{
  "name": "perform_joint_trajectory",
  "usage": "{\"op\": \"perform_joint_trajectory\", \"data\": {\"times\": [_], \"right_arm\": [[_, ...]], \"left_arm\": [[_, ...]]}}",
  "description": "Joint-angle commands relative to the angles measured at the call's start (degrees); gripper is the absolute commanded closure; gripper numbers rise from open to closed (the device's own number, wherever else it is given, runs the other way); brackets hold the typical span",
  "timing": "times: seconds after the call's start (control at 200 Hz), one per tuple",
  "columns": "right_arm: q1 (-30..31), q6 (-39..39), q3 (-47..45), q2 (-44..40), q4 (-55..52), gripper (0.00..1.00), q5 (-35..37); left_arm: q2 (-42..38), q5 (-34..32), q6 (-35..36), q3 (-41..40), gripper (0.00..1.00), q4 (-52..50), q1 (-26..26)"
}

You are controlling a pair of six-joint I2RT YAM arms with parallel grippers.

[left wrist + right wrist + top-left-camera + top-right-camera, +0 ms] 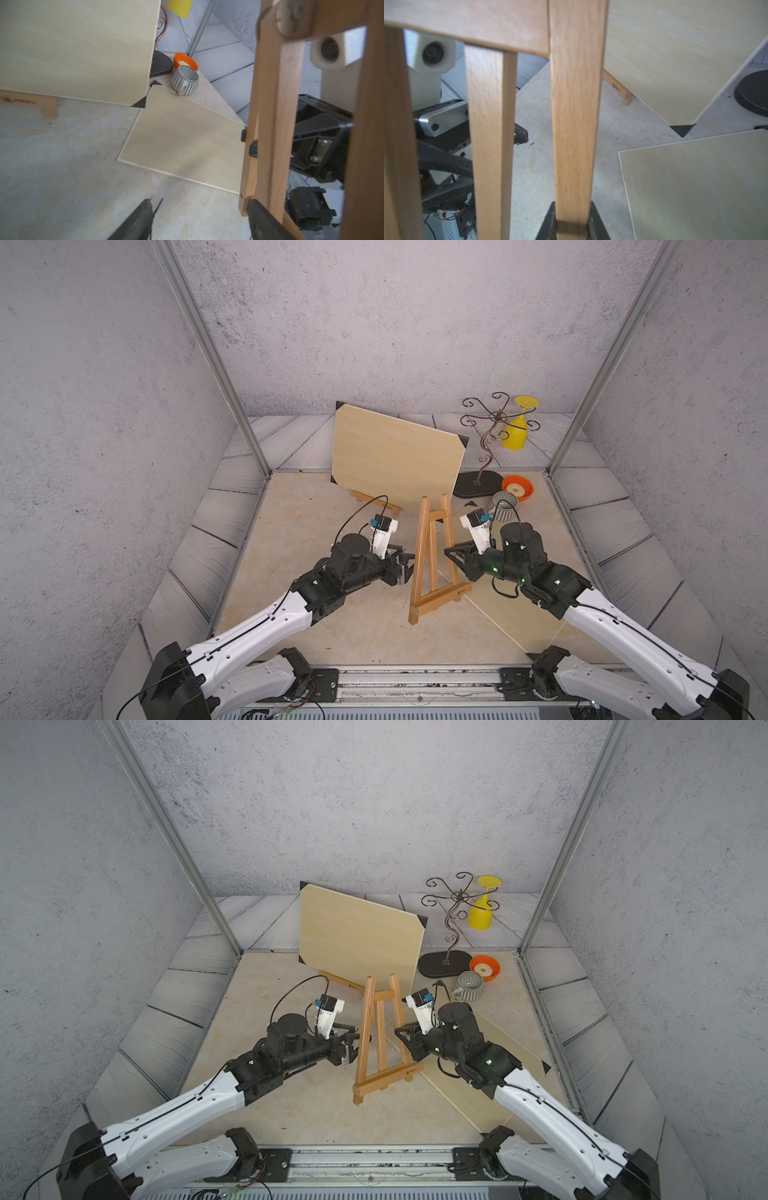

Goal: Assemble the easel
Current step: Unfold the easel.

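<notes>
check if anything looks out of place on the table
The second board lies flat and diagonal on the table under the right arm, its edge by the small easel's foot, while the other board stands on the back easel. Nothing looks spilled or broken.

Top views: high at the near edge, looking down and far; both share the whole table (332, 626).
Left wrist: close to the easel (270, 104), facing right.
Right wrist: close, facing left through it.
</notes>
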Motion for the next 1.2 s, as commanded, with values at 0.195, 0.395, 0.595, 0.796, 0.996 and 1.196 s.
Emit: {"op": "perform_joint_trajectory", "data": {"times": [0.195, 0.395, 0.595, 0.796, 0.996, 1.196], "right_arm": [[-0.21, 2.33, 1.88, -0.91, 6.69, 1.0, -5.65], [-0.19, 2.93, 1.73, -0.35, 6.8, 1.0, -6.7], [-0.21, 3.77, 0.85, -0.87, 8.75, 1.0, -7.86], [-0.21, 4.75, -1.24, -1.87, 14.06, 1.0, -13.81], [-0.18, 3.84, -0.7, -3.37, 11.29, 1.0, -12.25], [-0.21, 1.53, 0.78, -4.41, 5.26, 1.0, -9.55]], "left_arm": [[-0.69, 8.35, 0.99, -1.21, 0.19, 4.41, 0.23], [2.47, 11.25, 2.38, 1.08, 0.18, 5.53, -0.53], [3.38, 14.18, 2.3, 0.63, 0.15, 9.04, -0.65], [3.79, 14.94, -1.51, 1.26, 0.13, 11.21, -1.08], [3.58, 6.36, 2.12, 2.8, 0.14, 0.16, -1.3], [1.46, -10.9, 9.85, 4.95, 0.22, -13.2, -1.21]]}}
